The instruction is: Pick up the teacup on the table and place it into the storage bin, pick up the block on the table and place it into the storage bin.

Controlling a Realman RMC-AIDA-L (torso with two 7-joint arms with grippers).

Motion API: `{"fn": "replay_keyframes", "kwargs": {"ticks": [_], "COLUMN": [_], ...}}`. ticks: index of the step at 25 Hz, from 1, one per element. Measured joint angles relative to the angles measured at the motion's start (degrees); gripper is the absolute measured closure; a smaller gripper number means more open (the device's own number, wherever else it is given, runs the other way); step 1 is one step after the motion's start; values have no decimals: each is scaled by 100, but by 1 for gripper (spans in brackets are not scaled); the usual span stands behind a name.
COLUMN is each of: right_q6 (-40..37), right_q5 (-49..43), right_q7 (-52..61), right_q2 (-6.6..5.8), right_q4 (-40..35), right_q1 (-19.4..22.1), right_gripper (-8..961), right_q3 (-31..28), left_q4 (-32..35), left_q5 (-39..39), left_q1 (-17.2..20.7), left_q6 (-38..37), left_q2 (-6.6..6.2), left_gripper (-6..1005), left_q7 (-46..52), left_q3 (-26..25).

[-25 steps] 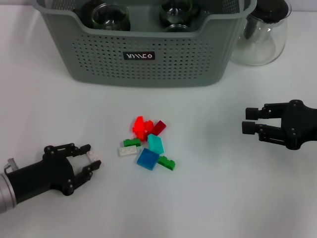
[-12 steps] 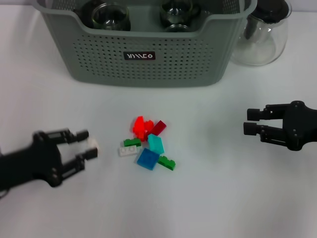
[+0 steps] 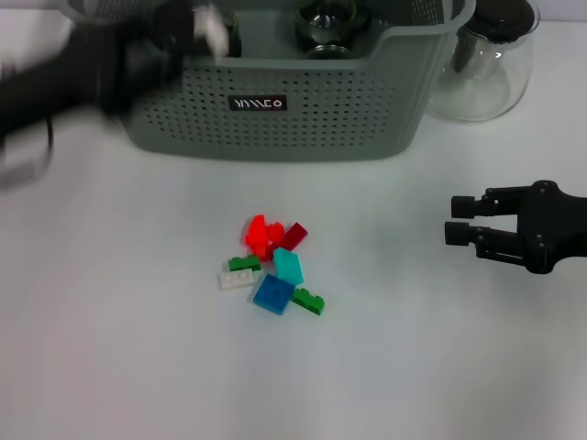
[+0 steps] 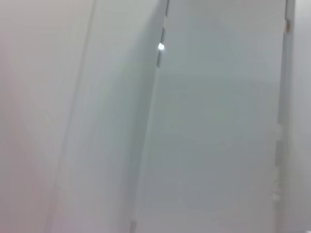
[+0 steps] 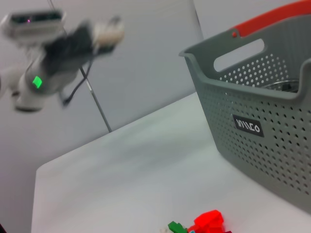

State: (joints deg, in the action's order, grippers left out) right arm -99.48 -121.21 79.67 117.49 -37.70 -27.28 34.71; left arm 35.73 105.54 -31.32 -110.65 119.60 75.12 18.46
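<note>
1. The storage bin (image 3: pixel 275 101) is sitting at the far side of the table (image 3: pixel 110 348), its black label facing the near side, with glass teacups (image 3: pixel 326 23) showing inside it.
2. A white block (image 3: pixel 209 27) is being held in the left end effector (image 3: pixel 197 32), blurred, above the bin's far-left rim; in the right wrist view the same end effector (image 5: pixel 104 34) is showing up in the air to the left of the bin (image 5: pixel 262 116), gripping the pale block (image 5: pixel 111 33).
3. A cluster of blocks (image 3: pixel 273 266) is lying on the table near the bin's front: red, dark red, green, teal, blue and one white piece.
4. The right end effector (image 3: pixel 461 220) is hovering low at the right of the table, its fingers parted narrowly and holding nothing.
5. A clear glass teapot (image 3: pixel 486 64) with a black lid is standing just right of the bin.
</note>
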Motion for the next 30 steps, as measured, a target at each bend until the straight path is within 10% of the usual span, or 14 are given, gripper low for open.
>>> {"fn": "replay_keyframes", "kwargs": {"ticks": [5,14,23,30], "right_q6": [-1,-4,0,-2], "right_q5": [1,1,1,1], "right_q7": [7,3,10,20], "right_q2": [1,2,15,3], "right_q4": [0,0,0,-1], "right_q1": [-29,12,-1,15], "right_gripper": [529,529,529,529], "right_q3": [0,-25,-6,-10], "left_q4": [973,2129,2194,2773], "left_q5": [133,2295,4278,3658], "left_q1": [-882,-1602,-2018,-1775], "left_q6": [1412,3720,4314,4246], "left_q2": [-322,-756,-208,-94], "left_gripper": [557,535,513,495], "left_q7": [2009,5208,6144,6006], "left_q3": [463,3223,3553,3072]}}
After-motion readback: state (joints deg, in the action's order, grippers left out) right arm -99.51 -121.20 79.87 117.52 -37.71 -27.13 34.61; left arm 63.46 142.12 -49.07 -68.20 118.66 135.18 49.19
